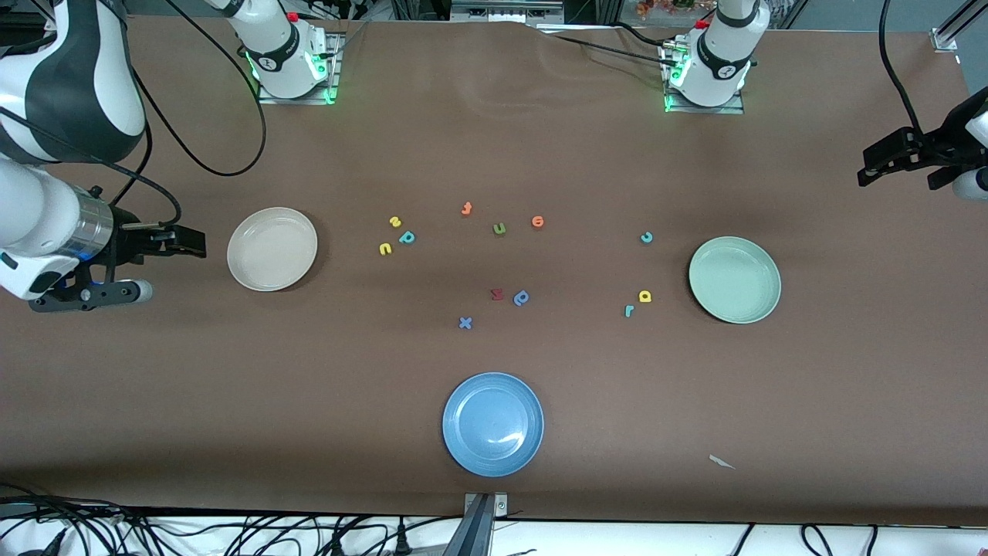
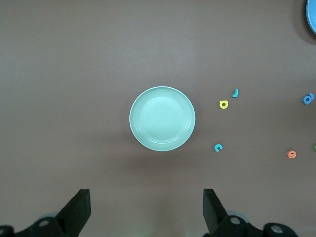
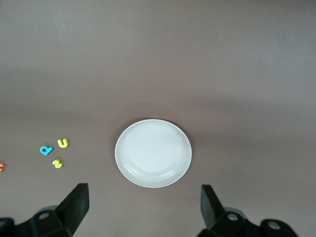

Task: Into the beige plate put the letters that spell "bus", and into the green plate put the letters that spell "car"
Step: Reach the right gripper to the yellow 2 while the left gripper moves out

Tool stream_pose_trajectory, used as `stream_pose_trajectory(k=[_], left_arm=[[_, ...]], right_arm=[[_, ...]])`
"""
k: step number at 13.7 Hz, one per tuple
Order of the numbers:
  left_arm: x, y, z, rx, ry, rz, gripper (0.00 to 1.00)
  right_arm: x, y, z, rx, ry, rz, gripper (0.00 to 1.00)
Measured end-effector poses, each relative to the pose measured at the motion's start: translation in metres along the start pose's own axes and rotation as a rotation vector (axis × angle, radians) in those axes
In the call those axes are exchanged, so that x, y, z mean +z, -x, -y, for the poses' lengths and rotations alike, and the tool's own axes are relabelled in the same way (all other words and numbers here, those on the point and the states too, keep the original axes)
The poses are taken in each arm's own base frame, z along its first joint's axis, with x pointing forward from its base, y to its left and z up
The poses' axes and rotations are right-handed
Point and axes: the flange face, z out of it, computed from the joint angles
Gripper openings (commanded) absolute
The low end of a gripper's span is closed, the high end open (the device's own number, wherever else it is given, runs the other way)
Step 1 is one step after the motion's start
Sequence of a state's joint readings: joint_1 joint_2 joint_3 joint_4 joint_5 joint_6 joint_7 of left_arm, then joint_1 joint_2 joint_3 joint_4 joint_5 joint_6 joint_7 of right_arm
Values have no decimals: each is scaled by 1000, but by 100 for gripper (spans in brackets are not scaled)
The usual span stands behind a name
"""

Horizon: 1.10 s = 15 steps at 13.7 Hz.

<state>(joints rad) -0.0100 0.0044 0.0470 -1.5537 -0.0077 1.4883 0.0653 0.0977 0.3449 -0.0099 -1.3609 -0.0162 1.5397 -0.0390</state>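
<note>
The beige plate (image 1: 272,249) (image 3: 153,153) is bare; beside it toward the table's middle lie the yellow s (image 1: 395,222) (image 3: 58,163), teal b (image 1: 407,238) (image 3: 46,150) and yellow u (image 1: 385,249) (image 3: 62,142). The green plate (image 1: 734,279) (image 2: 162,118) is bare too, with the teal c (image 1: 647,238) (image 2: 218,147), yellow a (image 1: 644,296) (image 2: 223,104) and teal r (image 1: 629,310) (image 2: 235,93) close by. My right gripper (image 1: 193,242) (image 3: 144,205) hangs open beside the beige plate. My left gripper (image 1: 864,166) (image 2: 146,207) hangs open at its table end. Neither holds anything.
A blue plate (image 1: 492,423) sits near the front edge. Mid-table lie an orange t (image 1: 466,208), olive u (image 1: 499,228), orange e (image 1: 538,222), red z (image 1: 497,294), darker blue p (image 1: 522,297) and blue x (image 1: 465,323). A paper scrap (image 1: 722,462) lies toward the front.
</note>
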Motion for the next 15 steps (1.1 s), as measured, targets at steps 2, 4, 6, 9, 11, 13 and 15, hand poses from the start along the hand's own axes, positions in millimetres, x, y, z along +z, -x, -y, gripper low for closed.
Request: stream_pose_trajectory(k=[2, 4, 6, 9, 11, 13, 15], left_arm=[[0, 0, 0, 0, 0, 0, 100], [0, 0, 0, 0, 0, 0, 100], [0, 0, 0, 0, 0, 0, 100], [0, 0, 0, 0, 0, 0, 100], [0, 0, 0, 0, 0, 0, 100], [0, 0, 0, 0, 0, 0, 100], [0, 0, 0, 0, 0, 0, 100]], right_arm=[[0, 0, 0, -1, 0, -1, 100], [0, 0, 8, -9, 2, -1, 100], [-1, 0, 31, 37, 5, -1, 100], [-1, 3, 92, 73, 5, 1, 100], [4, 10, 140, 105, 17, 9, 100], [17, 17, 180, 121, 35, 29, 99], [41, 19, 203, 113, 49, 49, 99]])
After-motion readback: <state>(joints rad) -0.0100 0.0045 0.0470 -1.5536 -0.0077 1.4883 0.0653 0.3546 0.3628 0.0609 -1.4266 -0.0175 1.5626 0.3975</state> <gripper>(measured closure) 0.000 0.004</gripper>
